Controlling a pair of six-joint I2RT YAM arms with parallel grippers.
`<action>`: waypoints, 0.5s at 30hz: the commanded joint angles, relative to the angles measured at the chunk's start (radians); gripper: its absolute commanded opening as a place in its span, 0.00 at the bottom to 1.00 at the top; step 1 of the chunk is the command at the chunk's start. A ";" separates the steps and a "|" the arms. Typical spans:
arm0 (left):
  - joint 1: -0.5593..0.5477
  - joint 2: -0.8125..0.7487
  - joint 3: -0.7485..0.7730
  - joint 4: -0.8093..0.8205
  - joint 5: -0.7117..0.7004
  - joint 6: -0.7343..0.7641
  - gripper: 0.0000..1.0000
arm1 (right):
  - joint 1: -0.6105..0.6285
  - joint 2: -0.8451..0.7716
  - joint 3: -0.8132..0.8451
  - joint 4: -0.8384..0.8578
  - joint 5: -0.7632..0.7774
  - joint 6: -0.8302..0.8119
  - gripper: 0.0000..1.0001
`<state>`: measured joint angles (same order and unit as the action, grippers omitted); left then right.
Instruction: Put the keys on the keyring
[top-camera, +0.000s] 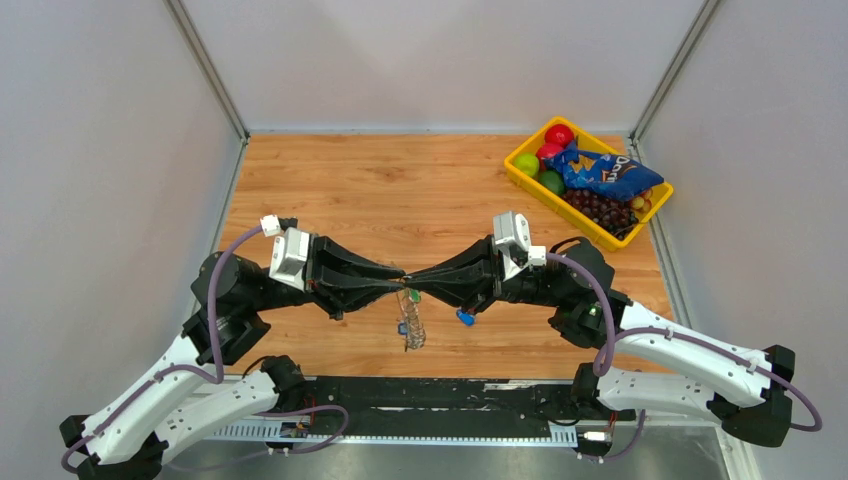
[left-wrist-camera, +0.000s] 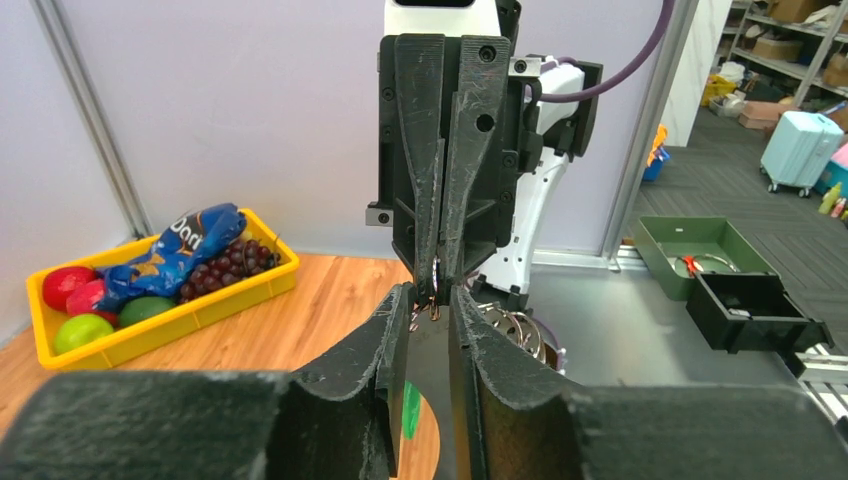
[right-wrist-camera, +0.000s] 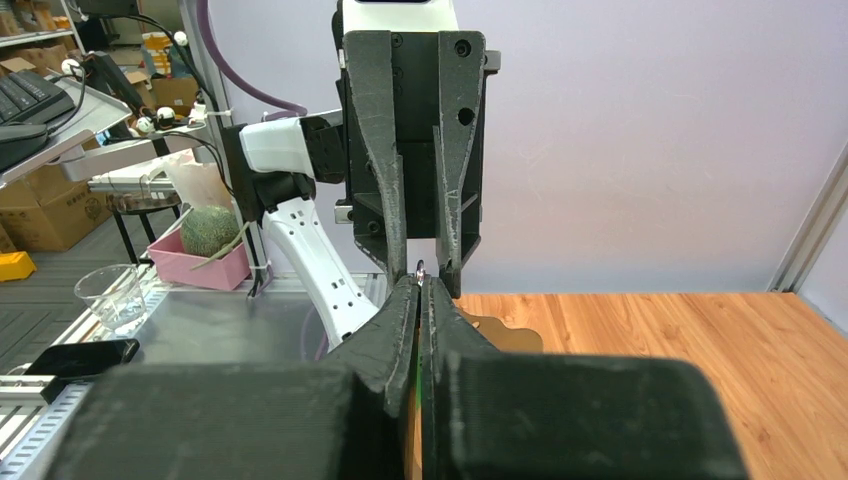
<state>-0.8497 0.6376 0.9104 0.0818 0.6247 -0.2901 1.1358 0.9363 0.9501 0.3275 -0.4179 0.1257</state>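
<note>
Over the table's near middle, my two grippers meet tip to tip. My right gripper (top-camera: 414, 280) (right-wrist-camera: 421, 285) is shut on the thin silver keyring (right-wrist-camera: 420, 268) (left-wrist-camera: 436, 300), which shows as a glint at its tips. From there the chain (top-camera: 411, 328) hangs down with a green-capped key (top-camera: 413, 297) (left-wrist-camera: 411, 408) and a blue-capped one. My left gripper (top-camera: 399, 278) (left-wrist-camera: 431, 298) stands narrowly open, its fingertips either side of the ring and the right gripper's tips. Another blue-capped key (top-camera: 465, 318) lies on the wood under the right gripper.
A yellow tray (top-camera: 522, 176) at the back right holds fruit, dark grapes and a blue snack bag (top-camera: 603, 172). Grey walls close in the table on three sides. A black rail (top-camera: 430, 395) runs along the near edge by the arm bases.
</note>
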 joint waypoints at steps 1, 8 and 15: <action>-0.002 -0.006 -0.001 0.030 0.005 -0.006 0.25 | 0.009 -0.017 0.043 0.077 0.013 -0.013 0.00; -0.002 -0.004 0.001 0.027 0.010 -0.006 0.18 | 0.014 -0.018 0.048 0.077 0.013 -0.015 0.00; -0.003 0.001 -0.001 0.033 0.017 -0.017 0.20 | 0.024 -0.013 0.052 0.085 0.021 -0.022 0.00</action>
<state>-0.8497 0.6323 0.9104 0.0940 0.6243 -0.2909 1.1458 0.9321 0.9508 0.3325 -0.4091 0.1196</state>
